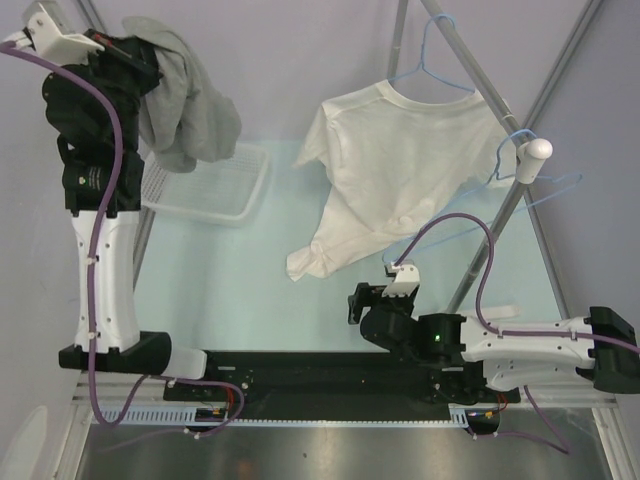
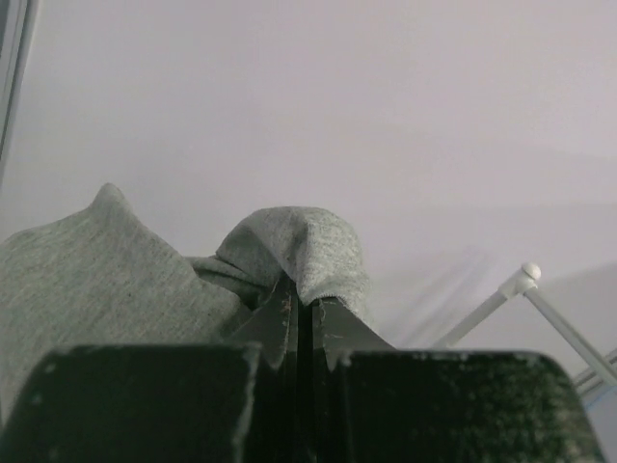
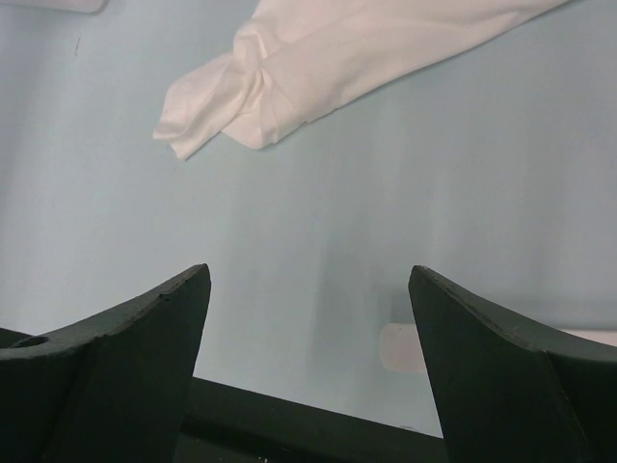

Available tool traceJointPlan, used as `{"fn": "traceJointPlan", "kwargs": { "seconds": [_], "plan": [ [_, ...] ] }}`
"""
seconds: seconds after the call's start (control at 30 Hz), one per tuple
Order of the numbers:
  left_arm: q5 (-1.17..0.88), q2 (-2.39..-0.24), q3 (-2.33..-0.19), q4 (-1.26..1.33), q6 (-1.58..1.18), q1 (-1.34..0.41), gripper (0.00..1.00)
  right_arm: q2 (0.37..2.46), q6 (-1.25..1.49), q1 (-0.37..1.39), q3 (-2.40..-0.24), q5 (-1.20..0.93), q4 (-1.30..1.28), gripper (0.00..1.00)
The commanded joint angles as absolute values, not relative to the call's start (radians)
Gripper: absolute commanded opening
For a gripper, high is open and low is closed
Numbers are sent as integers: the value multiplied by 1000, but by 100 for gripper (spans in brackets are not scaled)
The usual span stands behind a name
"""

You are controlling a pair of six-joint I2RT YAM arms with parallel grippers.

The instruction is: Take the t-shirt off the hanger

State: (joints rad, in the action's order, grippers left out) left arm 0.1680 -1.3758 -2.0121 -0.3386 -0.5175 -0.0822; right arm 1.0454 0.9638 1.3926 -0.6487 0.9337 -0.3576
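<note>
**left hand grips a grey shirt up high; white t-shirt hangs on its hanger**

the left hand (image 2: pixel 307 307) is pinched tight on a fold of the grey shirt (image 2: pixel 310 239), and its two dark fingers meet with only a thin seam between them. the cloth bunches up over the fingertips and spreads away to the left of the wrist view. from above, the left arm stands tall at the far left of the bench (image 1: pixel 230 290), and the grey shirt droops from the hand in a loose clump. its lower edge hangs over the far left part of a white plastic basket (image 1: pixel 250 195) that sits on the bench. whether the cloth touches the basket cannot be told.

the right hand (image 3: pixel 308 275) is spread wide, with nothing between its fingers. it sits low over the pale blue bench, near the front edge. the right arm lies stretched out flat to the right of it.

beyond the right hand, apart from it, lies the crumpled lower corner of the white t-shirt (image 1: pixel 400 170), resting on the bench. the rest of this t-shirt rises up and to the right to a thin blue hanger (image 1: pixel 421 62), whose wire shows at the neck opening. the hanger's hook reaches up beside a slanted metal rack (image 1: pixel 500 230).

to the right of the t-shirt, a white knob (image 1: pixel 539 148) caps a rod of the rack. a second blue hanger (image 1: pixel 497 160) hangs bare just beside the knob.
</note>
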Motion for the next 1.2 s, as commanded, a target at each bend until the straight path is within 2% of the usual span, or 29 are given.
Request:
{"fn": "traceJointPlan", "kwargs": {
  "seconds": [0.0, 0.13, 0.4, 0.67, 0.9, 1.17],
  "plan": [
    [57, -1486, -2114, -319, -595, -17, 0, 1060, 966, 1399, -701, 963, -336, 89],
    [55, -1496, -1993, -330, -620, -3, 0, 1065, 968, 1399, -693, 959, -325, 89],
    [129, -1492, -1571, -183, -655, 31, 0, 1071, 977, 1401, -693, 953, -325, 88],
    [114, -1598, -1560, -285, -690, 54, 0, 1069, 1000, 1411, -690, 956, -345, 88],
    [126, -1410, -1430, -176, -749, 159, 0, 1071, 1003, 1414, -687, 950, -342, 88],
    [140, -1422, -1558, -176, -730, 192, 0, 1077, 1014, 1416, -675, 942, -319, 88]
  ]
}}
